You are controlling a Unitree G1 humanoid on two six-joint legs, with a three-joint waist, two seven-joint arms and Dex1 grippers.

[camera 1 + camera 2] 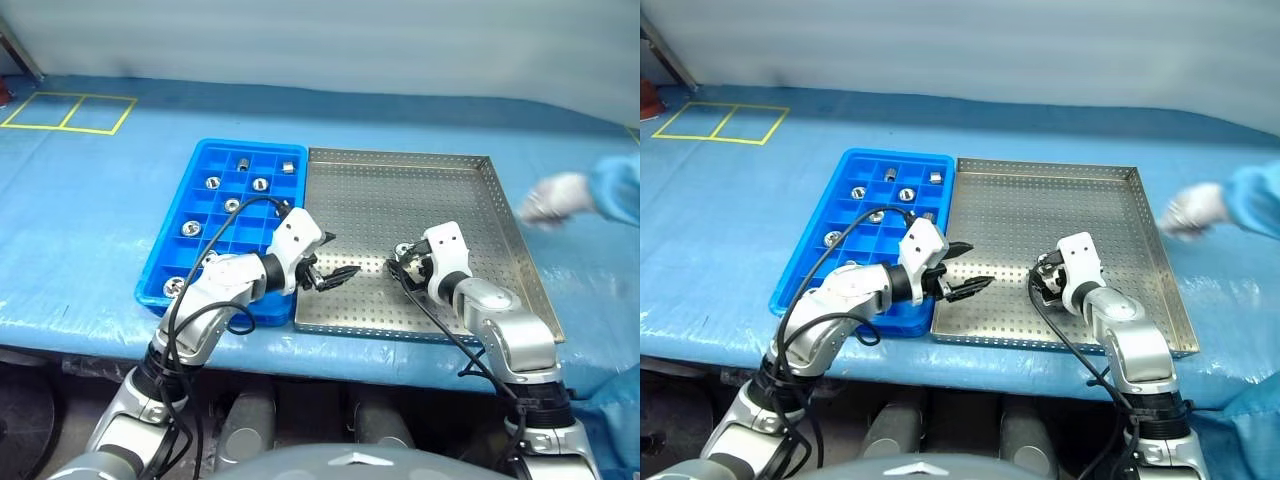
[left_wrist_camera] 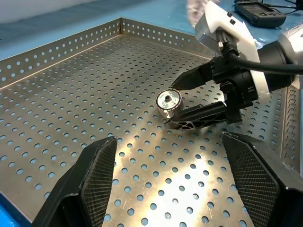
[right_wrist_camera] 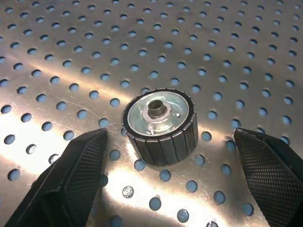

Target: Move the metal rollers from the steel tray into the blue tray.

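- Head views: steel tray (image 1: 420, 180) beside blue tray (image 1: 170, 262) on the blue-covered table (image 1: 80, 200); rollers (image 1: 232, 205) in several blue compartments. Left gripper (image 1: 966, 270), fingers spread, near the steel tray's front left corner. Right gripper (image 1: 402, 262), fingers spread, near its front edge. Gloved hand (image 1: 556, 198) beyond the right rim.
- Left wrist view: one roller (image 2: 169, 103) on the perforated floor, between the other gripper's parted fingers.
- Right wrist view: roller (image 3: 160, 125) upright, untouched, fingertips (image 3: 79, 165) apart on either side.

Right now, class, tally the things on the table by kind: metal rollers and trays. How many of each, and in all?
Metal rollers: 10 in view, 9 in the blue tray and 1 on the steel tray; more may be hidden.
Trays: 2
Total: 12
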